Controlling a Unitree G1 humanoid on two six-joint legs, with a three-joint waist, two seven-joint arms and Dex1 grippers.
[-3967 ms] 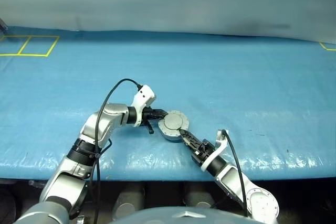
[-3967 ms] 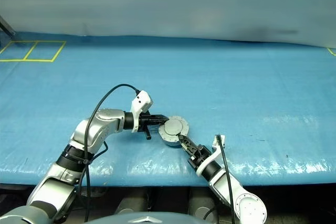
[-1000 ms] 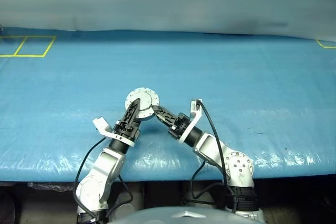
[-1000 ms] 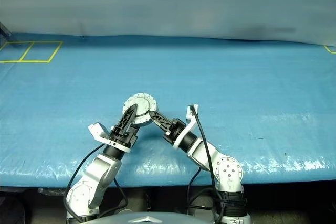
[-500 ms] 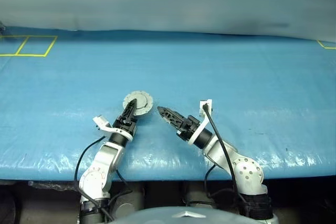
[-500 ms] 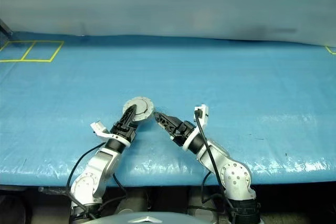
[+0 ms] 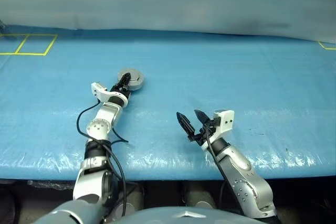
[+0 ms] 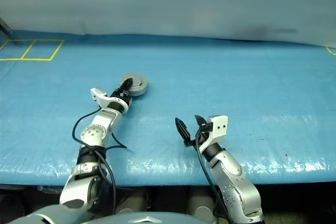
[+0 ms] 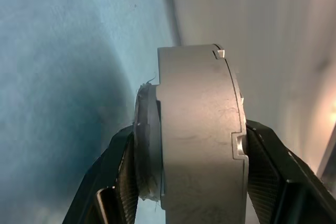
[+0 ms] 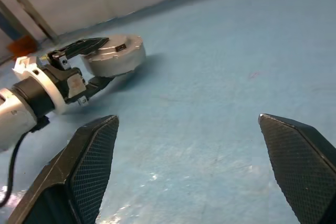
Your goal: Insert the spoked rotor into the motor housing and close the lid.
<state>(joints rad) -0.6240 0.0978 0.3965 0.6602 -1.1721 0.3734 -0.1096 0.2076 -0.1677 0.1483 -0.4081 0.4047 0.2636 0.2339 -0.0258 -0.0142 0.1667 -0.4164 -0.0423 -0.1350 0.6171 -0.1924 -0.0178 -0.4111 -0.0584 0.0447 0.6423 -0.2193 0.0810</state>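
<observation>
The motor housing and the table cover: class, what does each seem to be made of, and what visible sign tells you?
Motor housing: probably metal, matt silver-grey, with faint scuffs and sharp machined notches on its rim. Table cover: likely a blue plastic sheet, slightly glossy, judging by its wrinkles and the bright glare along the near edge.

A wide table (image 7: 220,72) runs across, covered by a crinkled blue sheet (image 7: 262,108). Yellow tape lines (image 7: 26,45) mark squares at its far left corner, and another bit of tape (image 7: 326,46) marks the far right.
</observation>
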